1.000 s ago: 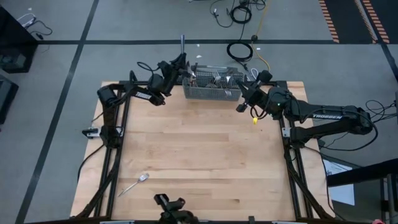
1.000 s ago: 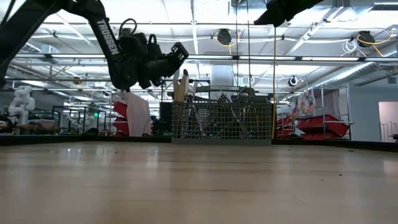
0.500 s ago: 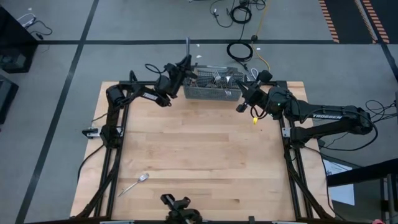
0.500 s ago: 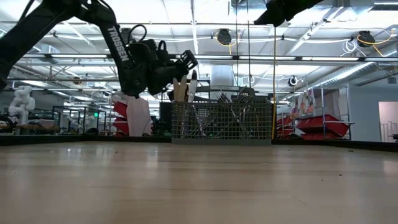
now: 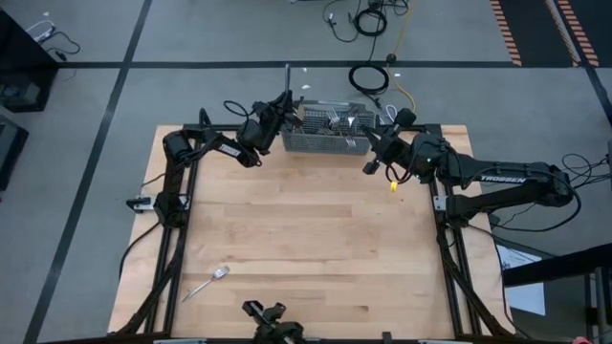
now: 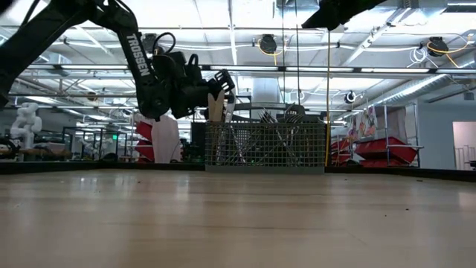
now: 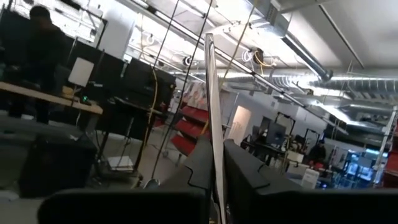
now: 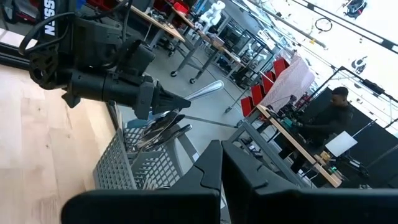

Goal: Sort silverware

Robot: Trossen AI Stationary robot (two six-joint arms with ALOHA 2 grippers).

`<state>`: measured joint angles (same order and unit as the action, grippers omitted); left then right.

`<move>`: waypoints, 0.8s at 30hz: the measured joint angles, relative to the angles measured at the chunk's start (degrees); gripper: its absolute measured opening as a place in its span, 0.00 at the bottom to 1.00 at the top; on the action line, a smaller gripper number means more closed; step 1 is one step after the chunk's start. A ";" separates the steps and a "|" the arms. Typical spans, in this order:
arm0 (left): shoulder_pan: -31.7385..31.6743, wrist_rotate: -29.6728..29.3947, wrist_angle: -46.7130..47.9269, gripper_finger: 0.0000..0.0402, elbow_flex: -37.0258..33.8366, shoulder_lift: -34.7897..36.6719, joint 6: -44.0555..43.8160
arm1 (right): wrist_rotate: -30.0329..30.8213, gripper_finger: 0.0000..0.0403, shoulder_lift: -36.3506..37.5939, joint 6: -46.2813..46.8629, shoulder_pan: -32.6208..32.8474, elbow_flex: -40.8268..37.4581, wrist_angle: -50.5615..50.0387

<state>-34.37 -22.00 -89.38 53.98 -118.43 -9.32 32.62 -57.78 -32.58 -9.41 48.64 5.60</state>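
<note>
At far counter edge, high view: left gripper (image 5: 283,103) beside basket (image 5: 327,134) end, fingers pinching a table knife (image 5: 287,78). Right gripper (image 5: 368,145) at opposite end, fingers pressed together. One fork (image 5: 207,284) near front-left corner.
Low view: silverware (image 6: 271,134) upright in basket.
Left wrist view: knife blade clamped betw. fingers (image 7: 245,174).

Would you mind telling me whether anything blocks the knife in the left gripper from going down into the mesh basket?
Nothing visible does. The left gripper holds the knife at the basket's left end, where other silverware already stands.
</note>
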 joint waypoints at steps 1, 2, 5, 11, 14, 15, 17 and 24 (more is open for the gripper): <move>0.00 0.01 -0.14 0.08 0.00 0.00 0.68 | 0.00 0.00 0.00 0.00 0.00 0.00 0.00; 0.02 0.00 -0.12 0.09 0.00 0.00 0.72 | 0.00 0.00 0.00 0.02 0.00 0.00 -0.02; 0.02 0.06 0.00 0.11 0.00 0.00 0.71 | 0.02 0.00 0.00 0.00 0.00 0.00 0.00; 0.02 0.98 0.20 0.11 0.00 0.00 0.99 | 0.02 0.00 0.00 0.00 0.00 0.00 -0.02; 0.02 1.06 0.50 0.12 0.00 0.00 2.90 | 0.02 0.00 0.00 0.00 0.00 0.00 -0.04; 0.11 1.40 0.50 0.12 0.00 0.00 3.65 | 0.02 0.00 0.00 0.00 0.00 0.00 -0.04; 0.28 2.43 0.47 0.12 0.00 0.00 4.24 | 0.02 0.00 0.00 0.00 0.00 0.00 -0.04; 0.24 3.40 0.52 0.12 0.00 0.00 4.25 | 0.00 0.00 -0.10 1.27 -0.21 -0.02 3.50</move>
<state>-34.13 -18.60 -88.86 53.98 -118.43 -5.07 32.62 -57.88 -31.30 -9.62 48.62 9.11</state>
